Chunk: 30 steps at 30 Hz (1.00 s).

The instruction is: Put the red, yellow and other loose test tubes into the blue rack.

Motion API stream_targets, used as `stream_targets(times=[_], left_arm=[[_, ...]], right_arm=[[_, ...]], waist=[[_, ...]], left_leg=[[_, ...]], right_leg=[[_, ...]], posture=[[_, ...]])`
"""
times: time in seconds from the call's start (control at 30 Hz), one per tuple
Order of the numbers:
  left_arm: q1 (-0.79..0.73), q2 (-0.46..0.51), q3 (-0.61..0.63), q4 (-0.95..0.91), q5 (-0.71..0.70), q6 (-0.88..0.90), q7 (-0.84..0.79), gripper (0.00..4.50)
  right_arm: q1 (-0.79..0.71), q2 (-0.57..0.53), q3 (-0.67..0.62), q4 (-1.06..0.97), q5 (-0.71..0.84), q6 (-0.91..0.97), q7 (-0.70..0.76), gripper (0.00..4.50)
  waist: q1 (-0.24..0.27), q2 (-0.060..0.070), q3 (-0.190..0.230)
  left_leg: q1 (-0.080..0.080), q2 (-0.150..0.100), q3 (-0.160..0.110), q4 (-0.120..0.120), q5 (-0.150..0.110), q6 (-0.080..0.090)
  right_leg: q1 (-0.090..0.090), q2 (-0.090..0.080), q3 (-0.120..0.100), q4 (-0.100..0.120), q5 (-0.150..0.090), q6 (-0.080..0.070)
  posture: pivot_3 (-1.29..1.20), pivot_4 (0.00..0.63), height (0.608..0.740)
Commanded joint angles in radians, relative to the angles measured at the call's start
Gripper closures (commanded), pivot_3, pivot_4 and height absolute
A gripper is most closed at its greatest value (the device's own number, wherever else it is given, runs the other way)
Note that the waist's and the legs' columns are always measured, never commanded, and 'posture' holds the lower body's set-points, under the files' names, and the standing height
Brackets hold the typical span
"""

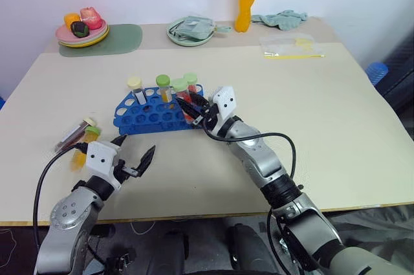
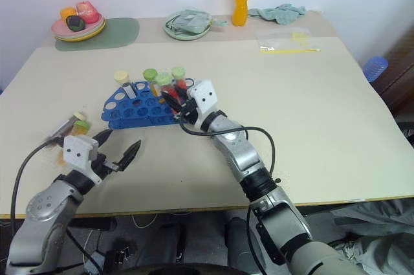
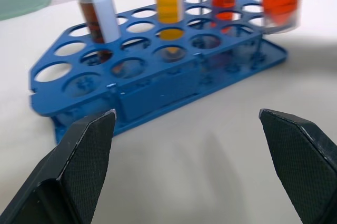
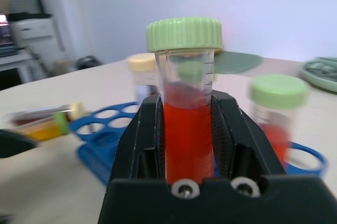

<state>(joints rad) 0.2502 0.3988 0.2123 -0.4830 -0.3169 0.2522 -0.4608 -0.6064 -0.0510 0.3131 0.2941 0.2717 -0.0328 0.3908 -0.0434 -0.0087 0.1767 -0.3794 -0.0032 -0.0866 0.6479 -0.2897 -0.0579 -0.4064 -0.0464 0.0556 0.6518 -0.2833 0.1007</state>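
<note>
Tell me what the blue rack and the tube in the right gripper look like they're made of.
Blue rack: moulded plastic by the look, opaque, smooth with a slight sheen, thin perforated top plate. Red tube in the right gripper: clear wall, likely plastic though glass can't be excluded, printed graduation marks, with a matte ribbed green cap.

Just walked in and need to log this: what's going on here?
The robot is loading test tubes into the blue rack. Its right tool is shut on a green-capped red tube, held at the rack's right end. Three tubes already stand in the rack. The left tool is open near two loose tubes lying on the table.
</note>
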Motion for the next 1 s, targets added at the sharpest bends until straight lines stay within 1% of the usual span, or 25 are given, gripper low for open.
stream_targets(times=[0.03,0.3,0.43,0.57,0.7,0.77,0.8,0.83,0.9,0.93,0.97,1.0], left_arm=[[0.008,0.005,-0.005,-0.053,-0.018,0.000,-0.009,0.00],[-0.001,0.000,-0.035,-0.061,-0.014,0.012,-0.009,0.00],[-0.007,-0.001,-0.044,-0.065,-0.012,0.019,-0.007,0.00],[-0.013,-0.003,-0.047,-0.069,-0.012,0.024,-0.006,0.00],[-0.018,-0.004,-0.045,-0.070,-0.011,0.029,-0.005,0.00],[-0.018,-0.005,-0.040,-0.072,-0.012,0.036,0.000,0.00],[-0.018,-0.005,-0.038,-0.073,-0.009,0.039,0.004,0.00],[-0.017,-0.004,-0.033,-0.075,-0.008,0.047,0.010,0.00],[-0.014,-0.006,-0.015,-0.084,-0.033,0.066,0.014,0.00],[-0.013,-0.009,-0.001,-0.090,-0.054,0.081,0.020,0.00],[-0.013,-0.008,0.018,-0.099,-0.075,0.104,0.029,0.00],[-0.013,-0.002,0.035,-0.109,-0.089,0.128,0.038,0.00]], right_arm=[[-0.032,0.042,-0.041,0.028,-0.035,-0.057,-0.001,3.77],[-0.052,0.096,-0.086,0.150,-0.107,-0.118,-0.011,3.77],[-0.061,0.113,-0.102,0.189,-0.118,-0.140,-0.002,3.77],[-0.078,0.132,-0.122,0.280,-0.162,-0.227,-0.049,3.77],[-0.077,0.148,-0.138,0.317,-0.136,-0.265,-0.001,3.77],[-0.069,0.155,-0.145,0.303,-0.113,-0.276,0.039,2.75],[-0.067,0.157,-0.147,0.296,-0.111,-0.283,0.050,2.39],[-0.065,0.158,-0.148,0.279,-0.111,-0.290,0.056,1.90],[-0.061,0.155,-0.148,0.242,-0.119,-0.298,0.058,0.77],[-0.057,0.151,-0.146,0.221,-0.127,-0.298,0.059,0.31],[-0.050,0.140,-0.138,0.188,-0.134,-0.295,0.074,0.04],[-0.042,0.129,-0.131,0.156,-0.137,-0.289,0.086,0.04]], waist=[[-0.001,0.000,0.000],[-0.001,0.000,0.000],[-0.001,0.000,0.000],[-0.002,0.000,0.000],[-0.002,0.000,0.000],[-0.003,0.000,0.000],[-0.003,0.000,0.000],[-0.003,0.000,0.000],[-0.003,0.000,0.000],[-0.003,0.001,0.000],[-0.003,0.001,0.000],[-0.002,0.001,0.000]], left_leg=[[0.000,0.000,0.000,0.000,0.000,0.000],[0.003,0.000,0.000,0.000,0.000,0.000],[0.003,0.000,0.000,0.000,0.000,0.000],[0.004,0.000,0.000,0.000,0.000,0.000],[0.005,0.000,0.000,0.000,0.000,-0.001],[0.005,0.000,0.000,0.000,0.000,-0.001],[0.005,0.000,0.000,0.000,0.000,-0.001],[0.005,0.000,0.000,0.000,0.000,-0.001],[0.005,0.000,0.000,0.000,0.000,-0.001],[0.005,0.000,0.000,-0.001,0.000,-0.001],[0.004,0.000,0.000,0.000,0.000,-0.001],[0.004,0.000,0.000,0.000,0.000,-0.001]], right_leg=[[0.000,0.000,0.000,0.000,0.000,0.000],[0.001,0.001,0.000,0.002,0.000,0.000],[0.002,0.001,0.000,0.002,0.000,0.000],[0.002,0.001,0.000,0.002,0.000,0.000],[0.003,0.001,0.001,0.003,0.000,0.000],[0.003,0.001,0.001,0.003,0.000,-0.001],[0.003,0.001,0.001,0.003,0.000,-0.001],[0.003,0.001,0.001,0.003,0.000,-0.001],[0.003,0.001,0.001,0.003,0.000,-0.001],[0.002,0.001,0.001,0.003,0.000,-0.001],[0.002,0.001,0.001,0.003,0.000,-0.001],[0.002,0.001,0.001,0.003,0.000,-0.001]], posture=[[0.00,0.150,0.740],[0.00,0.150,0.740],[0.00,0.150,0.740],[0.00,0.150,0.740],[0.00,0.150,0.740],[0.00,0.150,0.740],[0.00,0.150,0.740],[0.00,0.150,0.740],[0.00,0.150,0.740],[0.00,0.150,0.740],[0.00,0.150,0.740],[0.00,0.150,0.740]])
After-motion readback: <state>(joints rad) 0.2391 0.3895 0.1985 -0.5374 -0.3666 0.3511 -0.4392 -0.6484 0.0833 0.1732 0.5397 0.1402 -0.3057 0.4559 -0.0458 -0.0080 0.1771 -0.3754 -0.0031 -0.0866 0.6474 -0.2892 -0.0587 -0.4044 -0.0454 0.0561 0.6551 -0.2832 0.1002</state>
